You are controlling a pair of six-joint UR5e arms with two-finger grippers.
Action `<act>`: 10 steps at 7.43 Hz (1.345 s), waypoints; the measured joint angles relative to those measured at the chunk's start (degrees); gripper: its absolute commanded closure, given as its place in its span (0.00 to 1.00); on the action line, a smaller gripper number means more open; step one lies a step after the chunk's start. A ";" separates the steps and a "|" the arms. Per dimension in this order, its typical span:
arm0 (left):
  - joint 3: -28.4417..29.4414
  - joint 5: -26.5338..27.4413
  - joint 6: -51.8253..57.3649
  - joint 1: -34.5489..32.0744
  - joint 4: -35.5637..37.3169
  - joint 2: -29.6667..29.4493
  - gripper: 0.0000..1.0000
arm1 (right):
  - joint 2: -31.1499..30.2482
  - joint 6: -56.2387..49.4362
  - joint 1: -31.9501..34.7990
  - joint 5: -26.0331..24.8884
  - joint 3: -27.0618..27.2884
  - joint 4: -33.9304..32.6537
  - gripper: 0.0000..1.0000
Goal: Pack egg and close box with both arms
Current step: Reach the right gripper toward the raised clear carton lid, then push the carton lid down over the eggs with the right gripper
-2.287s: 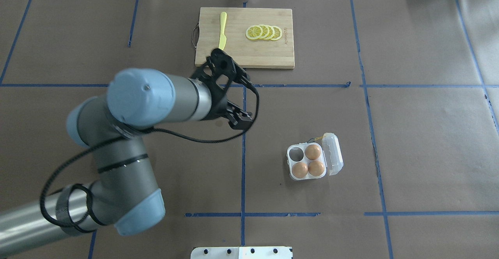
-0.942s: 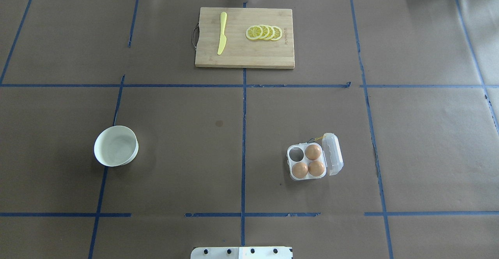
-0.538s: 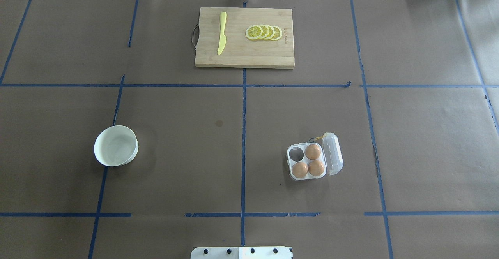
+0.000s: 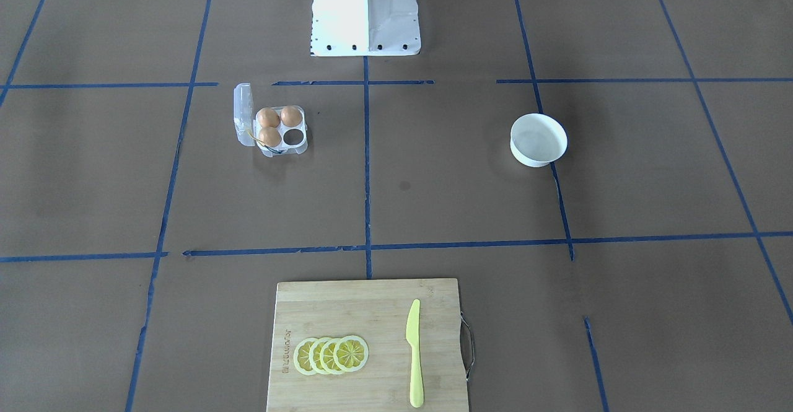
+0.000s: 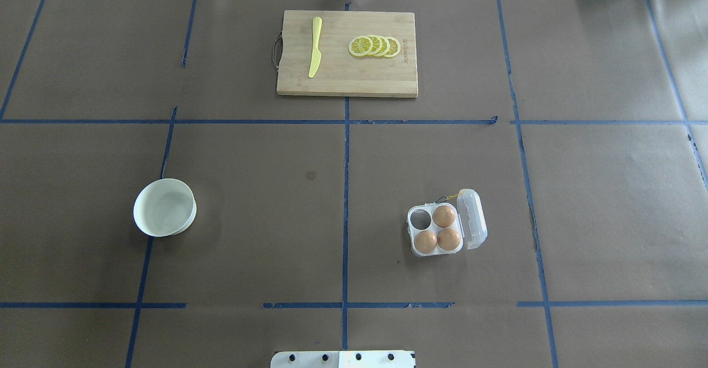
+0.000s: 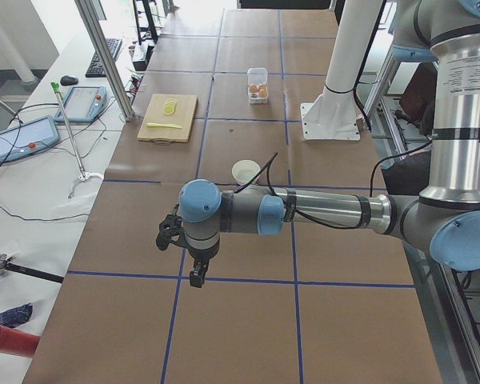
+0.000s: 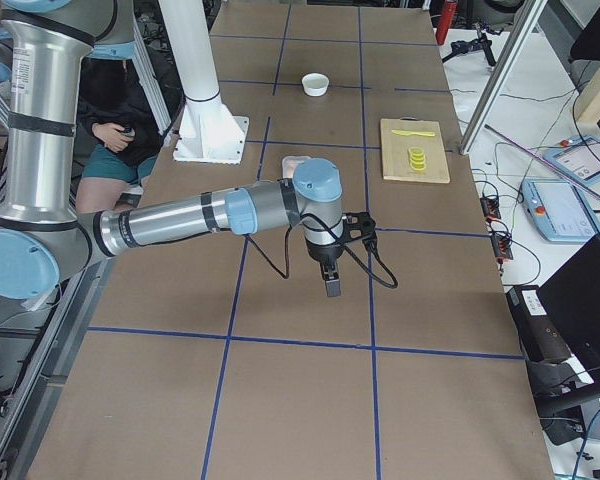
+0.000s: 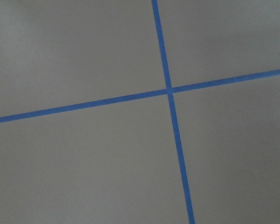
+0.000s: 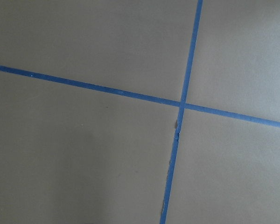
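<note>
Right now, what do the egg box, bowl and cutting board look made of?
Egg box: clear glossy plastic, likely; it is see-through all over.
Bowl: smooth white, ceramic or plastic, cannot tell.
Cutting board: pale matte wood, maybe bamboo; strip grain visible.

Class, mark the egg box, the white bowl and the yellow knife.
egg box (image 5: 473, 218), overhead view, on its open lid.
white bowl (image 5: 165, 208), overhead view, on its bare inside.
yellow knife (image 5: 315, 47), overhead view, on its middle.

My left arm (image 6: 320, 212) has swung away from the middle of the worktop (image 5: 249, 235) and out of the overhead view. That uncovers the white bowl (image 5: 164, 207). My left hand (image 6: 194, 280) now hangs near the worktop's left end.
</note>
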 measured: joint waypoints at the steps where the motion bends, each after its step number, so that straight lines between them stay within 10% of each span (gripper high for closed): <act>1: -0.07 -0.04 0.02 0.03 -0.01 -0.07 0.00 | -0.11 4.68 -2.52 0.97 0.13 1.13 1.00; 5: -0.13 -0.31 0.12 0.04 -0.11 -0.31 0.00 | 0.20 40.53 -20.27 3.24 -0.05 22.06 1.00; 10: -0.13 -0.47 0.12 0.08 -0.12 -1.34 0.00 | 11.33 74.90 -49.18 -17.82 -0.36 37.13 1.00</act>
